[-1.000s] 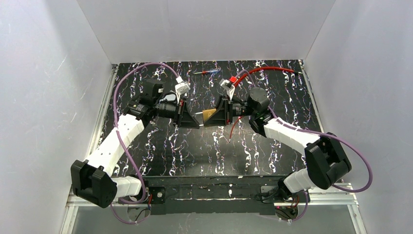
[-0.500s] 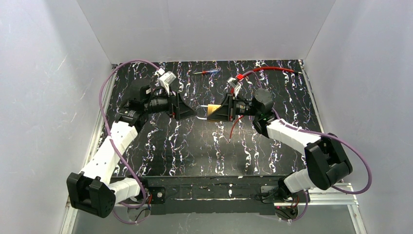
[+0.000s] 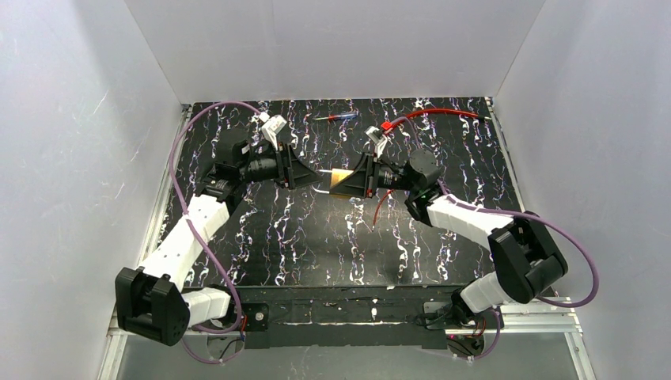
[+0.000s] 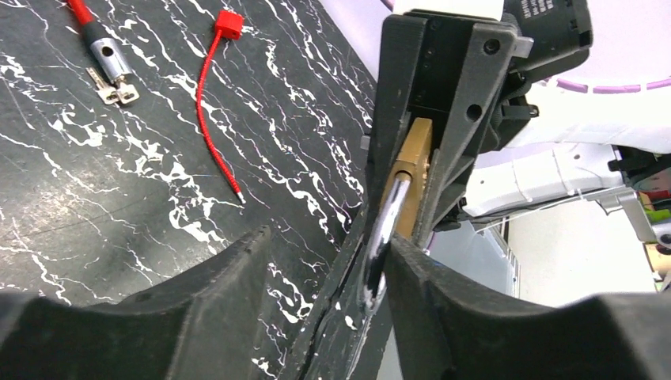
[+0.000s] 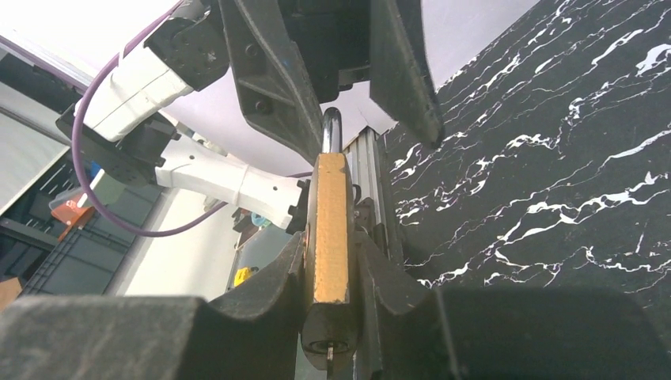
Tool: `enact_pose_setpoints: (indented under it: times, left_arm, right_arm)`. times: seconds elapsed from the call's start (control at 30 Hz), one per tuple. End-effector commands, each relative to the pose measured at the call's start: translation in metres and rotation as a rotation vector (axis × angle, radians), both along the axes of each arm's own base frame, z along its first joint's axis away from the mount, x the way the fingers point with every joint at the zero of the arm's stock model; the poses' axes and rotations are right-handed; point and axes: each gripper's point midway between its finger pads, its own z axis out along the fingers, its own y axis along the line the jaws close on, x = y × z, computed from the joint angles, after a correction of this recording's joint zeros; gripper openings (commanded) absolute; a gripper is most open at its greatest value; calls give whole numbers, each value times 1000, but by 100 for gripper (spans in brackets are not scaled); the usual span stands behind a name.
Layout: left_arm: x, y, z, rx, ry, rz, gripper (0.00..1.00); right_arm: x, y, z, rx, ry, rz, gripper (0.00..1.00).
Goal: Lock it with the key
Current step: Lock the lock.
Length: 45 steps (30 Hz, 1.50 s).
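Note:
My right gripper (image 3: 354,180) is shut on the brass padlock (image 3: 341,181) and holds it above the table. In the right wrist view the padlock (image 5: 331,226) stands edge-on between my fingers, with its keyhole toward the camera and its silver shackle (image 5: 332,128) pointing away. My left gripper (image 3: 316,175) is open, its fingers either side of the shackle (image 4: 381,233), which touches one finger. Small silver keys (image 4: 113,93) lie on the table beside a red-handled piece, away from both grippers.
The table is black marble-patterned (image 3: 332,245). A thin red wire with a red plug (image 4: 229,21) lies near the keys. A blue-and-red tool (image 3: 335,117) and a red cable (image 3: 440,112) lie at the back edge. White walls close in three sides.
My left gripper has let go, swung up and left and turned, and now stands open around the shackle. My right gripper has carried the padlock slightly up and left toward it.

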Motion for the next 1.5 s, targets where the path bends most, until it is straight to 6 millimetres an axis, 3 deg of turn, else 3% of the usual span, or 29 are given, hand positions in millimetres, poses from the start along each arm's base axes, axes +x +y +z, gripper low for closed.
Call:
enact_pose_setpoints:
  times: [0.0,0.17,0.5,0.67,0.7,0.73,0.83,0.9,0.97,1.1,1.27,1.47]
  left_arm:
    - [4,-3,5,-21,-3,-7,47]
    - [-8,-8,11,-58,4,-82,38]
    - [-33,-19,14,-127,38,-216,30]
    - [-39,-20,21,-140,18,-249,1]
    - [-40,-20,23,-141,10,-255,0]
    - [-43,-20,25,-144,4,-266,0]
    - [-51,-17,30,-153,-22,-312,0]
    - [-58,-13,34,-158,-45,-348,0]
    - [-64,-11,36,-158,-54,-376,0]
    - [-75,-7,36,-156,-80,-401,0]
    - [-81,-5,34,-156,-77,-412,0]
    - [-79,-5,32,-152,-79,-407,0]
  right_arm:
    - [-5,1,35,115,-133,-7,1]
    - [-3,2,31,114,-146,-9,1]
    - [-9,2,30,130,-180,8,1]
    - [-16,0,26,124,-193,33,1]
    - [-18,-1,24,120,-198,42,2]
    - [-20,-2,23,114,-202,52,9]
    - [-26,-7,20,81,-213,90,43]
    - [-22,-16,16,49,-232,90,57]
    - [-15,-26,11,15,-255,87,62]
    - [-12,-42,0,-49,-313,130,63]
    - [-16,-45,-14,-110,-342,174,59]
    - [-21,-46,-16,-113,-344,201,50]
